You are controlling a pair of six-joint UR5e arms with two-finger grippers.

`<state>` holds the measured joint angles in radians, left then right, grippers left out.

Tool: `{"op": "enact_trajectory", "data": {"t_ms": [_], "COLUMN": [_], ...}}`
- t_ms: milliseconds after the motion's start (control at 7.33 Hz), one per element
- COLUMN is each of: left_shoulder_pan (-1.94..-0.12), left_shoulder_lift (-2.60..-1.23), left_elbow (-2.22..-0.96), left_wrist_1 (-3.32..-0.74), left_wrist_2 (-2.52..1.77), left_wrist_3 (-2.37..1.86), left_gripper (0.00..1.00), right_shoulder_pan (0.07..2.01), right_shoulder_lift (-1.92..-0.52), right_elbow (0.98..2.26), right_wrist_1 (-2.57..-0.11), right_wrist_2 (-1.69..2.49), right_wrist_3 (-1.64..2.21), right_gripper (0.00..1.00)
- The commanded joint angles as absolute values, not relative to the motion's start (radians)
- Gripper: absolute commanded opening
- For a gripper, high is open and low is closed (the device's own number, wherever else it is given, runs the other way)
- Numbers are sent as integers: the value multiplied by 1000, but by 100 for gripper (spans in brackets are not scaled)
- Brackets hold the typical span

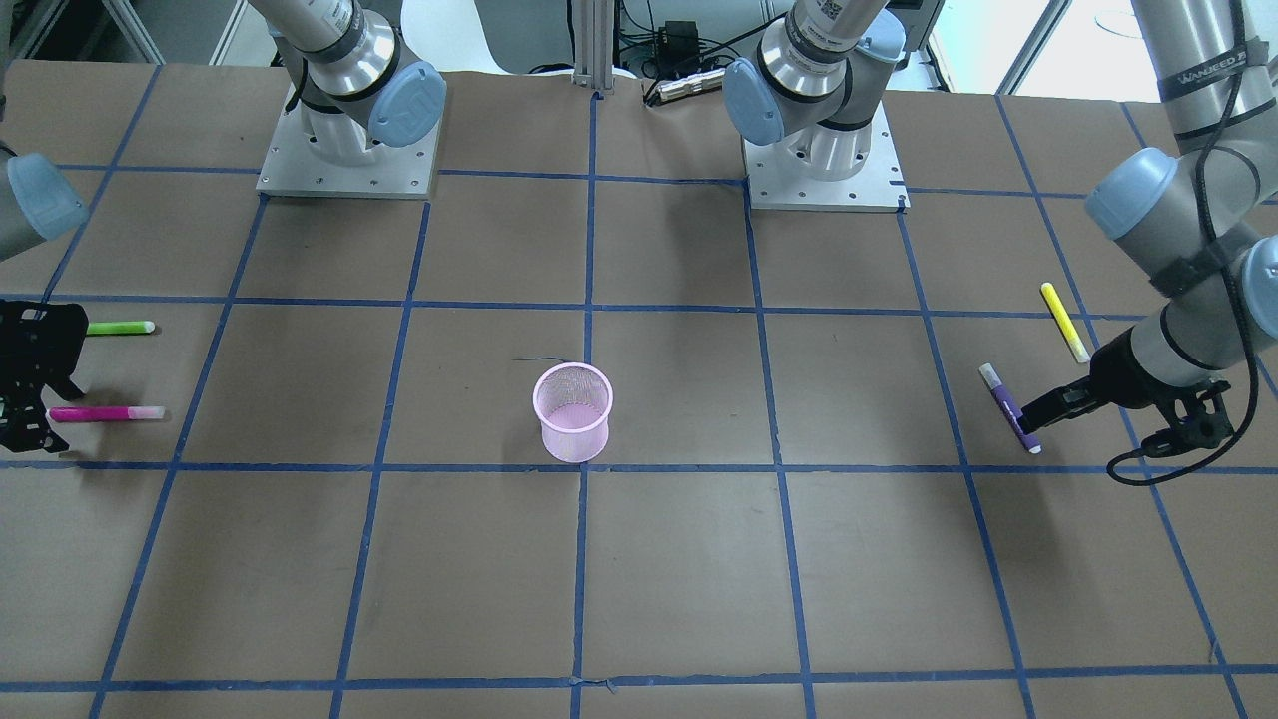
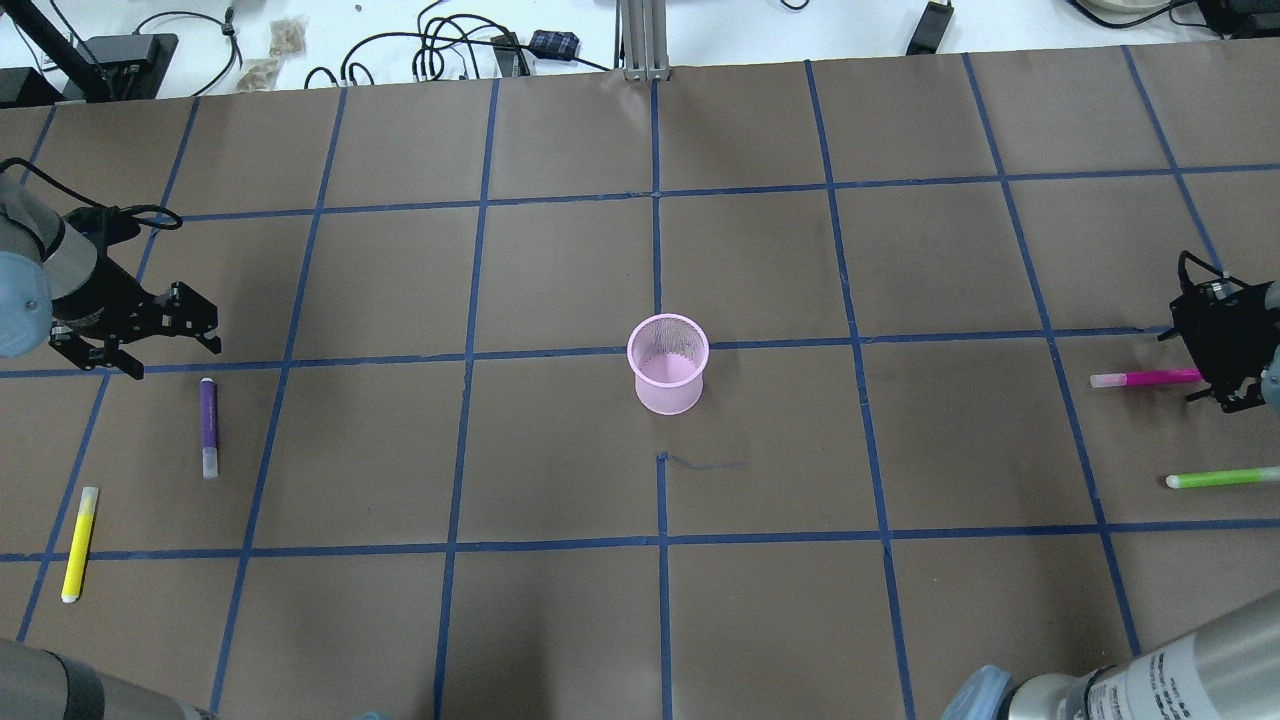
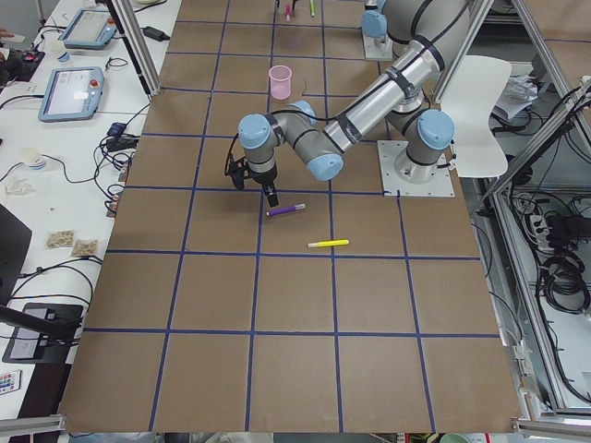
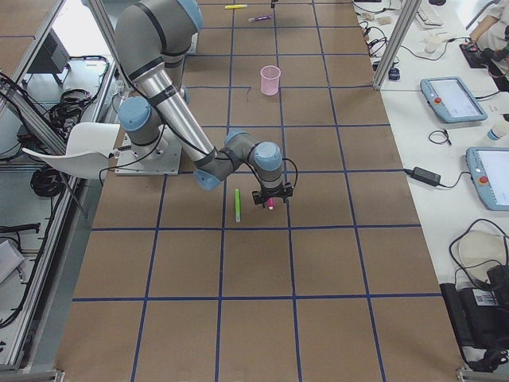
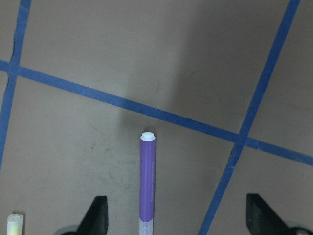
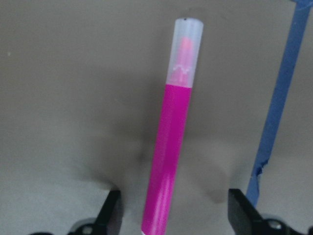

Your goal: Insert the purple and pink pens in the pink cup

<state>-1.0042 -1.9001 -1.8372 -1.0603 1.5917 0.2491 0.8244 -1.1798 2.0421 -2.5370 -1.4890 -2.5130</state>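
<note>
The pink mesh cup (image 2: 668, 363) stands upright at the table's middle, also in the front view (image 1: 572, 411). The purple pen (image 2: 208, 425) lies flat at the left. My left gripper (image 2: 172, 352) is open just beyond the pen's end; in the left wrist view the purple pen (image 5: 147, 183) lies between the two fingertips (image 5: 96, 215). The pink pen (image 2: 1145, 379) lies flat at the right. My right gripper (image 2: 1197, 362) is open and straddles its rear end; in the right wrist view the pink pen (image 6: 171, 137) runs between the fingers (image 6: 111, 213), untouched.
A yellow pen (image 2: 79, 543) lies near the purple one, toward the robot. A green pen (image 2: 1222, 479) lies near the pink one. Blue tape lines grid the brown table (image 2: 560, 620). Cables and boxes sit past the far edge.
</note>
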Motion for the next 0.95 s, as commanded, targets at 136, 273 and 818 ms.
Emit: {"op": "enact_trajectory", "data": {"t_ms": [136, 273, 818], "left_shoulder_pan": [-1003, -1003, -1003], "left_shoulder_lift": [-1974, -1985, -2000], "left_elbow": [-1847, -1847, -1845], "left_wrist_1": [-991, -992, -992], "left_wrist_2": [1632, 1634, 1637], "left_wrist_3": [247, 250, 250], "left_gripper": [100, 99, 66], "right_shoulder_pan": [824, 824, 833], "right_shoulder_lift": [-1196, -1207, -1300], "right_elbow": [2040, 2040, 2023], "right_wrist_1": [-2540, -2539, -2523], "right_wrist_2": [-1496, -1514, -1520], "right_wrist_3": [-2520, -2520, -2500], "right_gripper": [12, 7, 0]}}
